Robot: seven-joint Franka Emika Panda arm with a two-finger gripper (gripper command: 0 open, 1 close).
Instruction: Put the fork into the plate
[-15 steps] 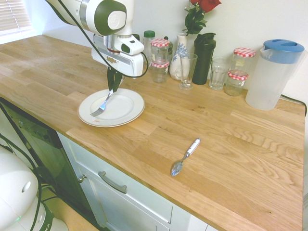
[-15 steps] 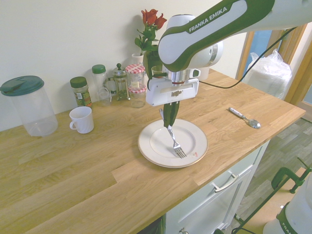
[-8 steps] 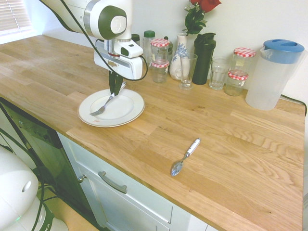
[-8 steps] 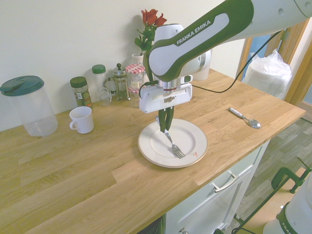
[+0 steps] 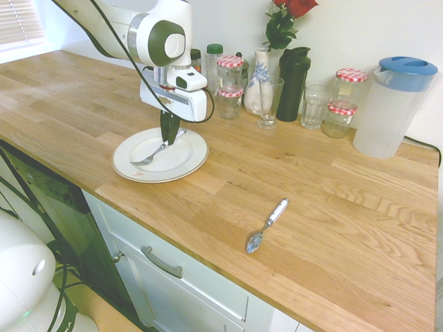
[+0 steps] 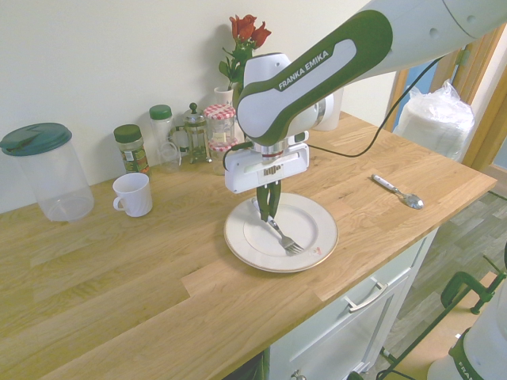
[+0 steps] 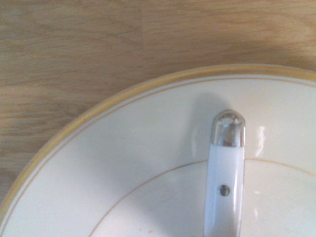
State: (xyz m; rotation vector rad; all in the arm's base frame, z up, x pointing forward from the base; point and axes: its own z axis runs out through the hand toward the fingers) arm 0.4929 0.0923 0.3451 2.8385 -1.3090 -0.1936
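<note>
The main risk is the release: the fork (image 6: 283, 236) slopes with its tines on the plate (image 6: 317, 247) and its handle raised, so letting go now could make it bounce or skid over the rim onto the table (image 6: 119, 277). The jaws pinch its handle end (white-handled in the wrist view, with a metal cap)

The plate (image 5: 176, 161) lies on the surface (image 5: 332, 207); the fork (image 5: 154, 156) rests in it. The spoon (image 5: 266, 225) lies well apart, at four o'clock from the plate.
</note>
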